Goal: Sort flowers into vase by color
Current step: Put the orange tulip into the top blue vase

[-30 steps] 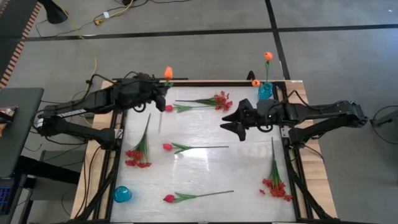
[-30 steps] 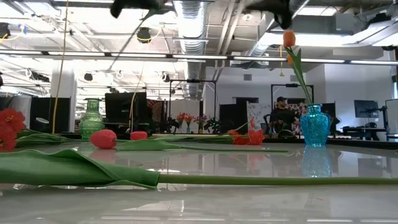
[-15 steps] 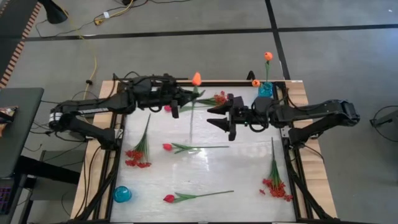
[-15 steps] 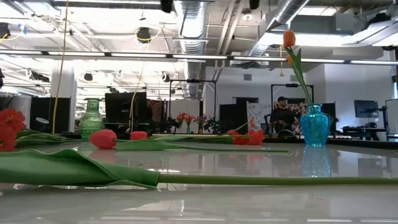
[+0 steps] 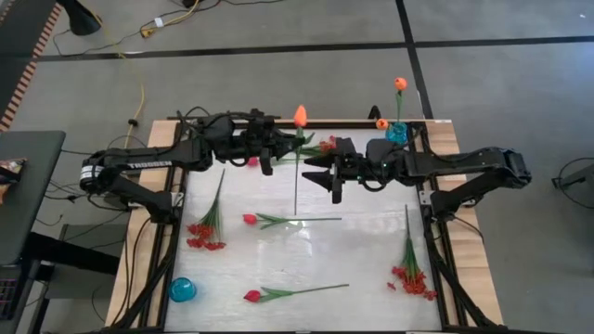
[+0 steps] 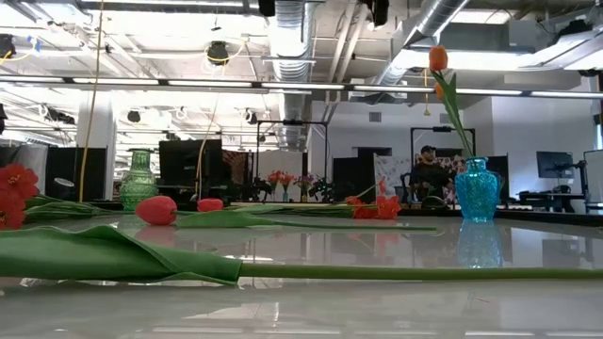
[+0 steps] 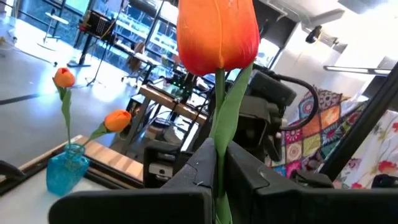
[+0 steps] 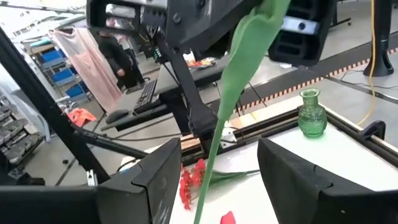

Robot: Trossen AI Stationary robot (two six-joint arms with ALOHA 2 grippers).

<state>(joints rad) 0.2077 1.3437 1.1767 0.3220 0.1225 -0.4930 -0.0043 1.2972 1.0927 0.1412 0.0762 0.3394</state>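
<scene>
An orange tulip stands upright over the middle of the table's far half, with my left gripper shut on its stem. My right gripper faces it from the right, open. In the right wrist view its fingers stand on either side of the tulip's green stem and leaf without touching. The blue vase at the far right corner holds two orange tulips. Pinkish-red tulips and red sprays lie flat on the table. My left gripper pinches the tulip's stem between its two fingers, a short way below the bloom. The fingers come in about level from the table's left, across the stem. The tulip is upright, bloom up, its long stem hanging below the fingers over the table.
A green vase stands at the far left, hidden by my left arm in the high view. A small blue object lies at the near left corner. More red sprays lie at the far middle and at the right edge.
My left gripper has carried the orange tulip from the far left toward the table's middle and tipped up to about level, so the tulip now stands upright. My right gripper has moved toward the table's left, up to the tulip's stem, and has stayed open.
</scene>
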